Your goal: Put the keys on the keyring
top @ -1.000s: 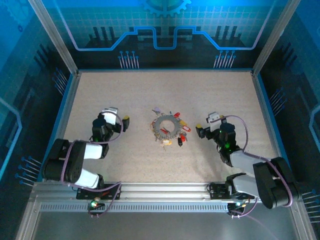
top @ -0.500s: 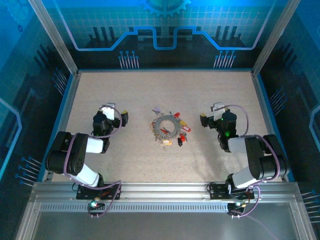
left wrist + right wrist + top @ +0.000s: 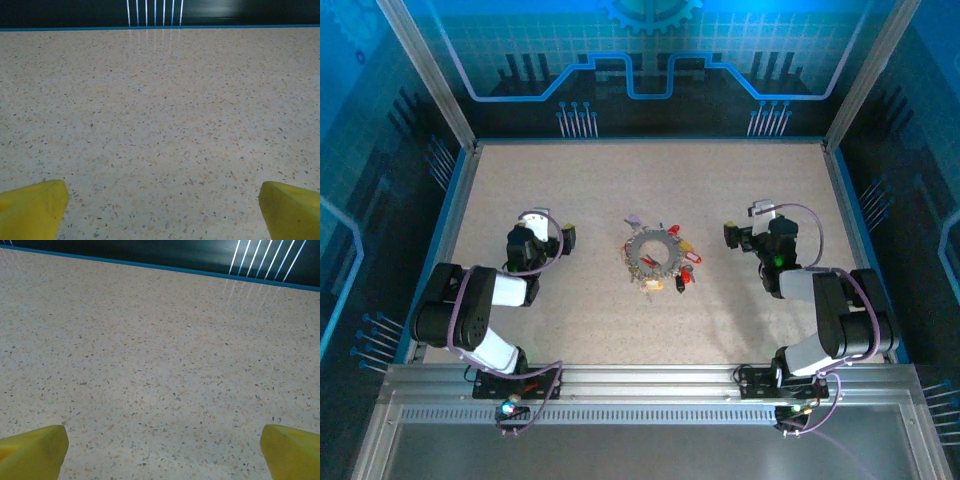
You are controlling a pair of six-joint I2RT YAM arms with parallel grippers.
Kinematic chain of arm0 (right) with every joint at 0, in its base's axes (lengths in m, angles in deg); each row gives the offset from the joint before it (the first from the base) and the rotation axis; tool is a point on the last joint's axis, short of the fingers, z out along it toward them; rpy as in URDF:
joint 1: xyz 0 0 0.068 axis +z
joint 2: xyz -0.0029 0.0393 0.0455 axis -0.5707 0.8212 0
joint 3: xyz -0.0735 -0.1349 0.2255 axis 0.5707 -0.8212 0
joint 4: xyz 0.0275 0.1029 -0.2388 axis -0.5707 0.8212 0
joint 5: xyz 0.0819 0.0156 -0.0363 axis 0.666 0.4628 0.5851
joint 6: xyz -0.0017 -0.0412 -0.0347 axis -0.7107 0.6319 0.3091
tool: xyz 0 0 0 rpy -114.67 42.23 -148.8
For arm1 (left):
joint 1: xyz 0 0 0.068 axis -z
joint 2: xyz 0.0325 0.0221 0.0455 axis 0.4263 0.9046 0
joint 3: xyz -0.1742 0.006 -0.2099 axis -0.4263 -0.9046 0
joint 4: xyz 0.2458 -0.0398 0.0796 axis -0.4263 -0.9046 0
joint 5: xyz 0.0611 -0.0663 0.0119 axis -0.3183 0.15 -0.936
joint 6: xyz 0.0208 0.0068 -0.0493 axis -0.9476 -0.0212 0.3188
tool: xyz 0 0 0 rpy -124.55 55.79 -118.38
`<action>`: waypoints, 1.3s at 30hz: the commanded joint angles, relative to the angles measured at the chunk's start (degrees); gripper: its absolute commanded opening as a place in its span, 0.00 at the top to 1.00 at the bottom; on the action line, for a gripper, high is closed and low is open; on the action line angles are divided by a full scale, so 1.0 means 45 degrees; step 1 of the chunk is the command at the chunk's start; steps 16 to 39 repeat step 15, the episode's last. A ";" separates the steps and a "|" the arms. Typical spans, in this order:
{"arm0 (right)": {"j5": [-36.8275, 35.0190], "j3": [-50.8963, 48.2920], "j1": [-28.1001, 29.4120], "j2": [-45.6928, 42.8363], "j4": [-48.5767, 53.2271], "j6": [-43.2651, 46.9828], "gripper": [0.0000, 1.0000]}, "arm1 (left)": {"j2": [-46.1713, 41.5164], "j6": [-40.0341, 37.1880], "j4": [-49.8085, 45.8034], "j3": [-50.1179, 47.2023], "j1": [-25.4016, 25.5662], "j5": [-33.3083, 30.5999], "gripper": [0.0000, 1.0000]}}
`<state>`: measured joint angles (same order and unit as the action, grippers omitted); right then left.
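The keyring [image 3: 653,252] lies central on the table [image 3: 740,330], keys [image 3: 682,262] fanned at its rim. Your left gripper [image 3: 160,210] and right gripper [image 3: 162,450] flank it, both spread wide and empty. Judged step: approach; next, bring one over a key.

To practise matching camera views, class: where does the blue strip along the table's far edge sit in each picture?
Top external: the blue strip runs level across the upper middle.
Left wrist: level, just below the top edge.
Right wrist: near the top, sloping down to the right.
Shared landmark: white vertical lines on the dark wall behind it.
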<state>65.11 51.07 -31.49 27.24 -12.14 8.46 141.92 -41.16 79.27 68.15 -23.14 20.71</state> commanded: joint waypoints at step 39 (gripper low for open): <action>0.0082 0.0057 -0.0010 0.0058 0.0059 -0.0124 0.00 | -0.0145 0.0209 -0.0061 0.0214 -0.0054 -0.0176 0.01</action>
